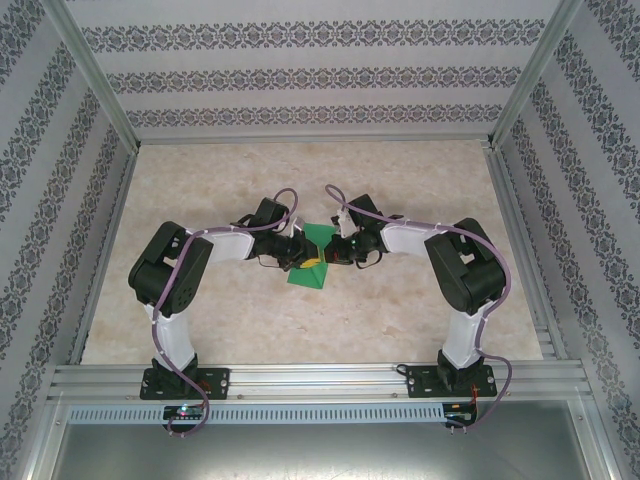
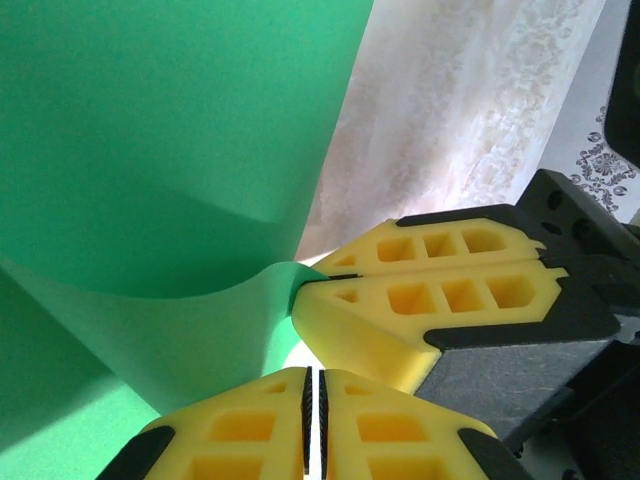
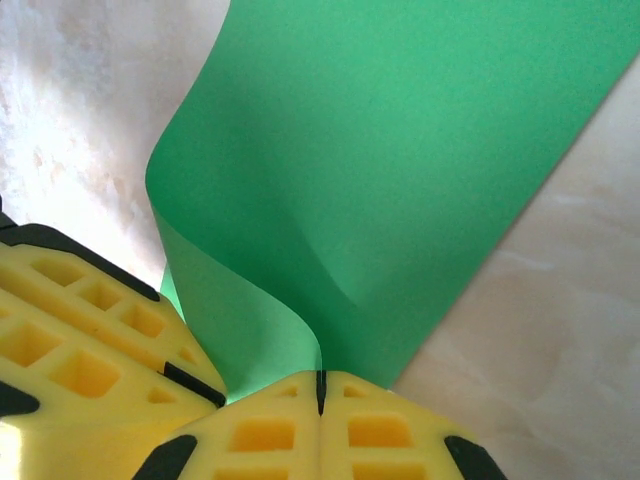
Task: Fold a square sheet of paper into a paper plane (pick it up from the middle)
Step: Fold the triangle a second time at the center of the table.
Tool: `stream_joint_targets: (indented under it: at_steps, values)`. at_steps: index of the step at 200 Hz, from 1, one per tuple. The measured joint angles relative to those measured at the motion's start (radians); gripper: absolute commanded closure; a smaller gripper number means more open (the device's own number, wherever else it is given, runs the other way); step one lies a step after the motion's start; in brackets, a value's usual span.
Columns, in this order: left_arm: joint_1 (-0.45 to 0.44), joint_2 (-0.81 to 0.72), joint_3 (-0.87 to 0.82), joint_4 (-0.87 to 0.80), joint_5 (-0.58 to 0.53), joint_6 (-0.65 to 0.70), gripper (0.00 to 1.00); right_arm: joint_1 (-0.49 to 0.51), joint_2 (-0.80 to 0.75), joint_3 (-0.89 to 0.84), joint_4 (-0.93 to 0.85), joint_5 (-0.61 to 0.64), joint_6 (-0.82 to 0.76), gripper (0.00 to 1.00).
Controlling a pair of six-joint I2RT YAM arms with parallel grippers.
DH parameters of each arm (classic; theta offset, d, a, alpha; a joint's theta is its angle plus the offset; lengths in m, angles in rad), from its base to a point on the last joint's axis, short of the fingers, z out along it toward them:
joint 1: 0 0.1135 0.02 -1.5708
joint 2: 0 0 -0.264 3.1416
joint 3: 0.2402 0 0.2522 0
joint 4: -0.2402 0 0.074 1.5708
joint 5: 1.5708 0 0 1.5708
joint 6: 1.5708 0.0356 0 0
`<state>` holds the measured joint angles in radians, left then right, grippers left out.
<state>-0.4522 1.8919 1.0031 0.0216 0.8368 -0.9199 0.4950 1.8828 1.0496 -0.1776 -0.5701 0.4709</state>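
The square sheet of paper (image 1: 318, 243) sits mid-worktop (image 1: 420, 180), curled up between us. The left claw (image 2: 310, 385) is slightly open beside it and the right claw (image 3: 321, 385) is clamped on it, tips nearly touching. We should line up the edges first, then crease slowly, without tugging apart.

A pale marbled table (image 1: 300, 330) sits between patterned wallpaper walls (image 1: 300, 75) and aluminium rails (image 1: 320, 378).

Bench (image 1: 400, 320) — pale beige marbled top, matte, w/ a metal rail (image 1: 320, 378) along the near edge. 1 item on it: the square sheet of paper (image 1: 318, 250), bright green, approx. mid-bench — near part low against the surface, the rest curled up off it.
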Motion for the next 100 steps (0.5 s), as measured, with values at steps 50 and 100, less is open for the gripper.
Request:
stream_joint_targets:
  at_steps: [50,100]
  values:
    - [0.0,0.016,0.0,-0.004,0.0,0.0,0.86,0.0,0.013,0.015,-0.018,0.005,-0.008,1.0]
    - [0.0,0.023,0.0,-0.008,0.0,0.0,0.86,0.0,0.027,0.031,-0.029,0.005,-0.016,1.0]
